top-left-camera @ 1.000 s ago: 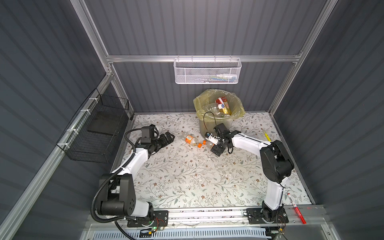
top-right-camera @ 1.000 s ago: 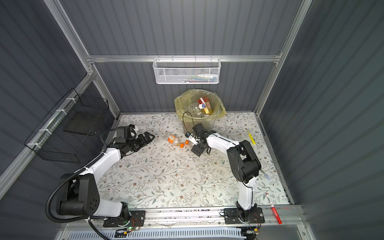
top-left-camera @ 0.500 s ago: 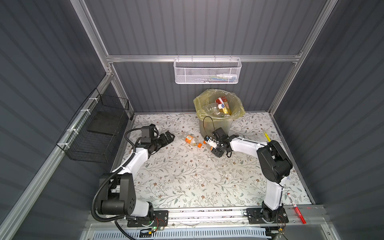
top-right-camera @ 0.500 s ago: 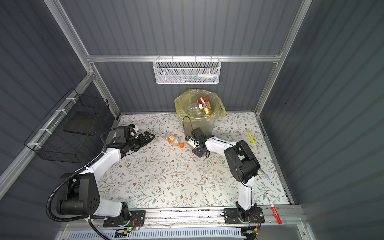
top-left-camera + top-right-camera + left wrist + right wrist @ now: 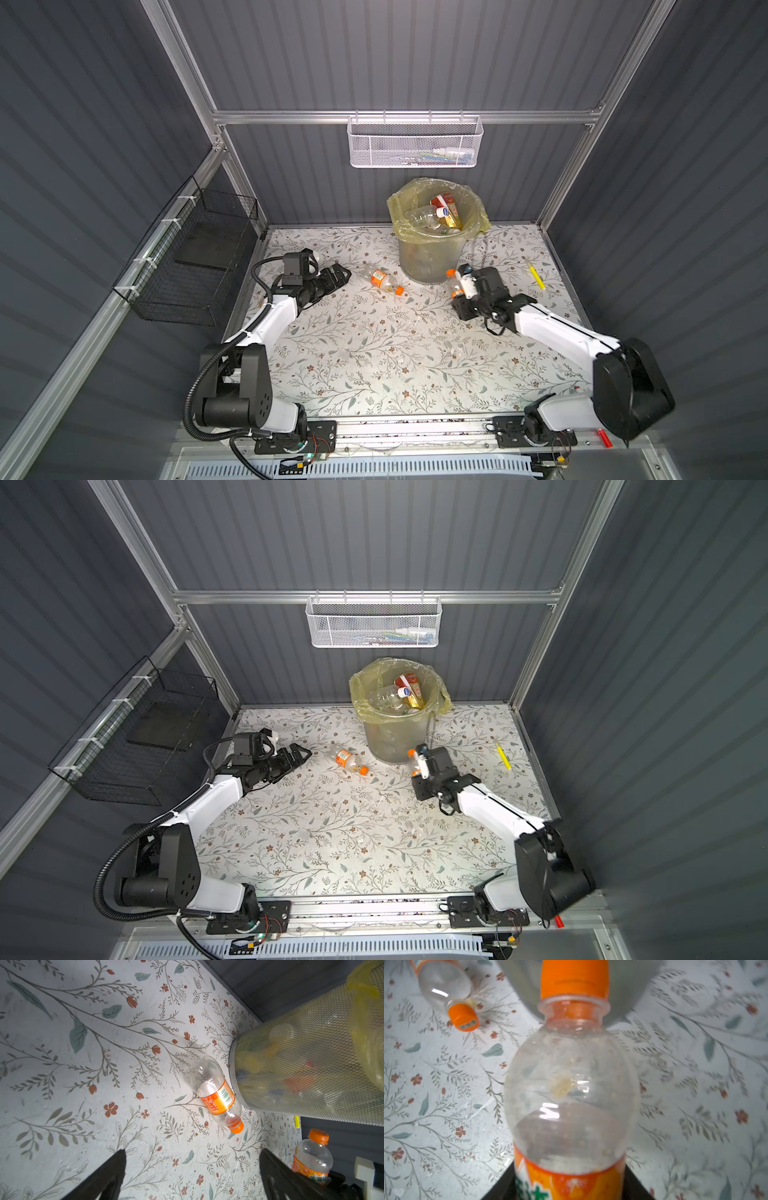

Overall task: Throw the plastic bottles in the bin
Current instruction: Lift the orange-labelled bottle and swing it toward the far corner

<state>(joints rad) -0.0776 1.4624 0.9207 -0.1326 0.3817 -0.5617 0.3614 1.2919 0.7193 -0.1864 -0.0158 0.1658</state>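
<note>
1. The right gripper [image 5: 458, 292] clamped a clear plastic bottle with orange cap and label [image 5: 571, 1095] near the round grey mesh bin with a yellow bag liner [image 5: 430, 257]
2. Only the top views showed discarded bottles [image 5: 430, 215] inside it
3. The left wrist view showed the left gripper [image 5: 192, 1153] spread wide, empty, and a second orange-capped bottle [image 5: 216, 1095] lying beside the bin

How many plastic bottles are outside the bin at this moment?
2. The lying bottle rests on the table, left of the bin in both top views; the held bottle is in the right gripper beside the bin. None seems hidden.
</note>
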